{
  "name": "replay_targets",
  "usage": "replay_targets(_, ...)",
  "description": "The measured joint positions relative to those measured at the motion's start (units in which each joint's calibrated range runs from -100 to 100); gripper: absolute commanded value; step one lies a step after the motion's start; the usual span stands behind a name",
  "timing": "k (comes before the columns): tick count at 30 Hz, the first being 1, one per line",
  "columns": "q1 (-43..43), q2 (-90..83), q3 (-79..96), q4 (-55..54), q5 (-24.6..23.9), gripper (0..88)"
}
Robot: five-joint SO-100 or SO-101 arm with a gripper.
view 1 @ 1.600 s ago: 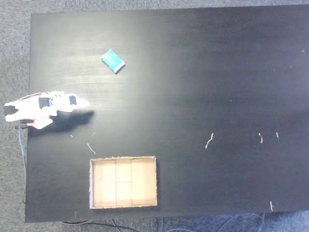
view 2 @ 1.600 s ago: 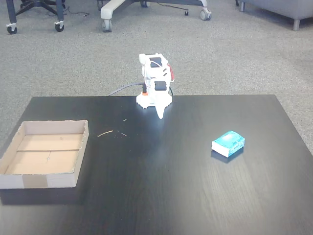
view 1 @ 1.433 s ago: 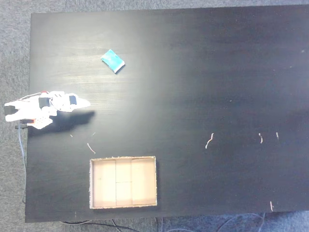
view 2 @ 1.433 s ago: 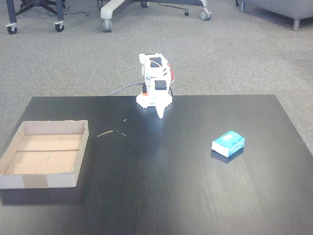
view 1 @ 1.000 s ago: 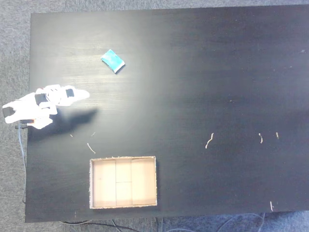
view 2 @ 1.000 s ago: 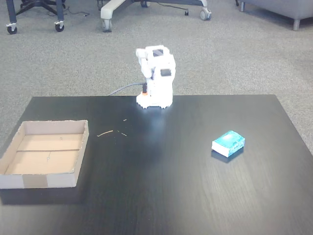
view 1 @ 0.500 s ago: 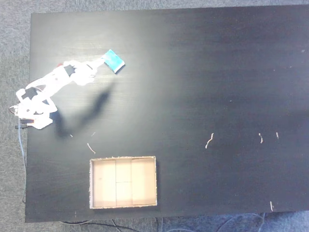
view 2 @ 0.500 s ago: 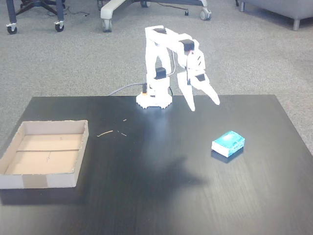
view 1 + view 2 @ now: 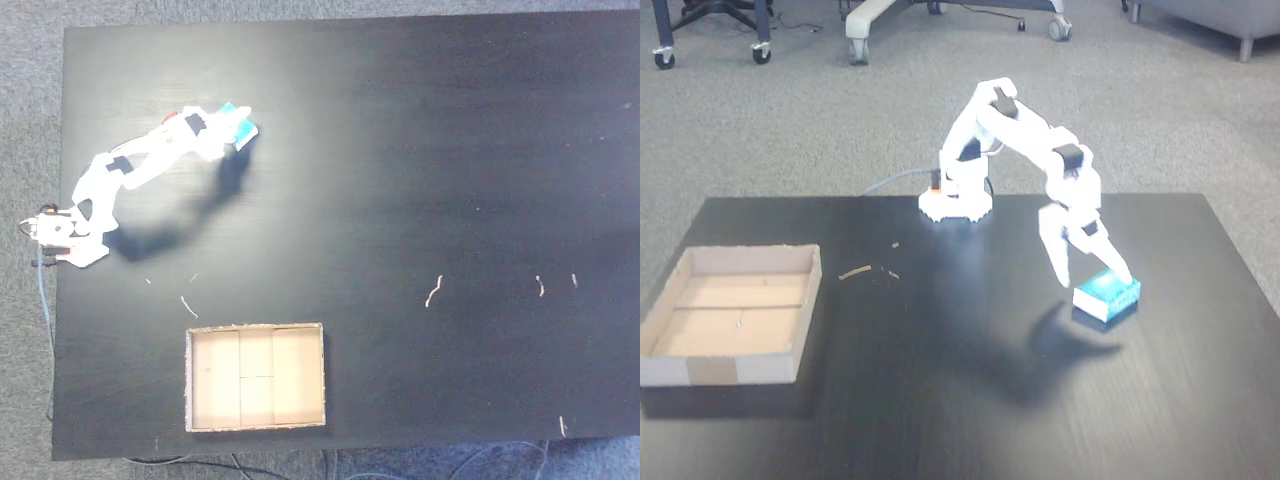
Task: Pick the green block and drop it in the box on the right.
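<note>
The fingers (image 9: 1095, 274) were spread apart, tips lowered around the green block (image 9: 1108, 295), gripping nothing. The block lay flat on the black worktop (image 9: 970, 400), toward its right side in this fixed view. The box (image 9: 730, 372) sat well apart at the left edge, holding nothing

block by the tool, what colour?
Teal-green with a whitish edge; the green block shows best in the fixed view from the table's front.
</note>
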Motion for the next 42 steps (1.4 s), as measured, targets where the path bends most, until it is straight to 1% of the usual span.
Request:
replay_targets(4,-1.50,4.51,-6.50,1.45,0.05,49.6)
replay_targets(9,-1.95,8.52,-10.50,2.82,0.00,38.5)
replay_targets(11,-2.54,10.03,-12.19,3.22,0.34,31.9)
replay_targets(12,-2.62,10.44,-12.91,3.54,0.44,30.7)
replay_targets(17,-2.32,10.69,-14.24,4.59,0.68,27.7)
replay_targets(21,2.17,-0.84,-9.26,5.07,0.24,26.5)
replay_targets(23,6.06,-11.03,-5.25,4.35,0.34,26.2)
replay_targets(27,19.91,-36.84,6.41,-1.37,1.22,25.3)
replay_targets(29,27.17,-46.95,12.73,-5.48,1.81,25.2)
replay_targets(31,36.45,-52.13,18.34,-12.65,2.49,25.0)
replay_targets(33,44.24,-52.30,20.92,-19.09,3.22,24.9)
replay_targets(36,54.64,-47.45,20.74,-27.31,3.76,23.6)
replay_targets(39,59.36,-37.84,14.24,-29.00,4.30,24.6)
replay_targets(42,62.95,-25.81,3.03,-29.00,5.08,25.2)
